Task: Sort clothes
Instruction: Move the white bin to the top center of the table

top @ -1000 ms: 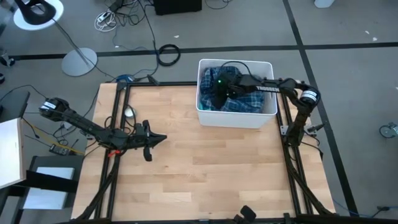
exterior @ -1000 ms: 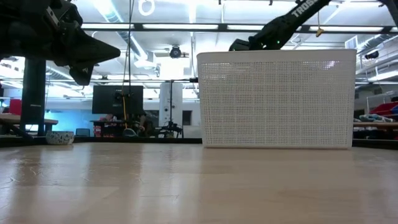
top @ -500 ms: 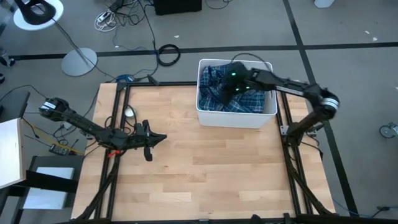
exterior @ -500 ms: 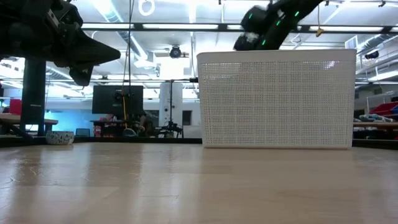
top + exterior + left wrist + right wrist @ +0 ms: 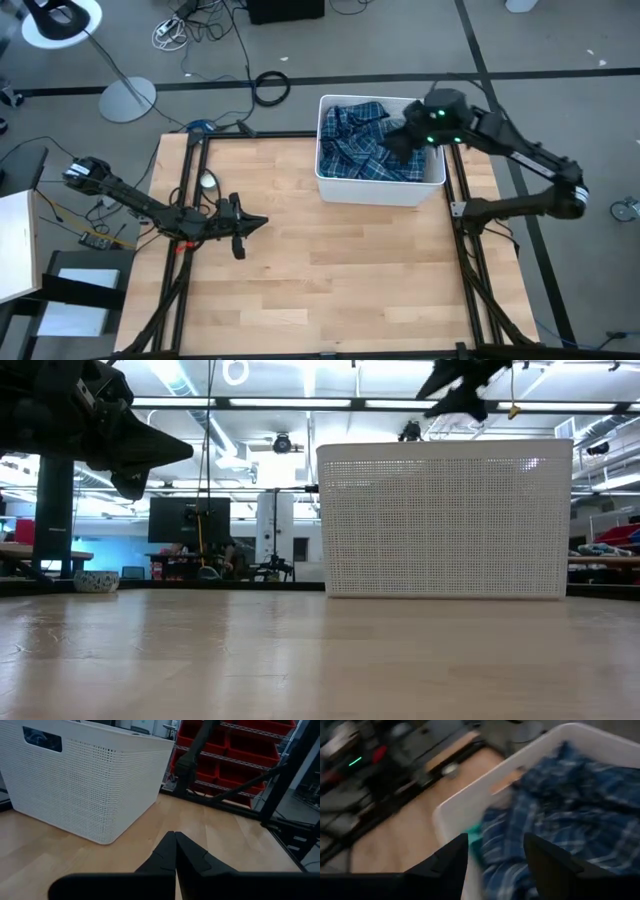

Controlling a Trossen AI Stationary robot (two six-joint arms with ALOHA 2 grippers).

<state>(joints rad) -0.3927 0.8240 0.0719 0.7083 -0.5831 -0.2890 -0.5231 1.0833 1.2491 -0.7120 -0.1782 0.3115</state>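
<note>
A white perforated bin [image 5: 380, 189] stands at the table's far right side, also in the low view [image 5: 445, 520]. Blue-and-white plaid clothes [image 5: 358, 148] lie heaped inside it, with a turquoise bit [image 5: 474, 836] near one wall. My right gripper [image 5: 398, 140] hovers open above the bin's right half, nothing between its fingers [image 5: 495, 851]; it shows high above the rim in the low view [image 5: 455, 390]. My left gripper [image 5: 258, 222] waits shut over the table's left part, pointing level toward the bin [image 5: 174, 837].
Bare wooden table [image 5: 330, 270] spreads in front of and left of the bin. Black frame rails [image 5: 185, 200] run along the table's left and right sides. A lamp base [image 5: 127, 98] and cables [image 5: 270, 87] lie on the floor beyond the far edge.
My right gripper has risen out of the bin, where it was down among the clothes, and drawn back toward the table's right edge, tipping up toward level. The clothes stay in the bin.
</note>
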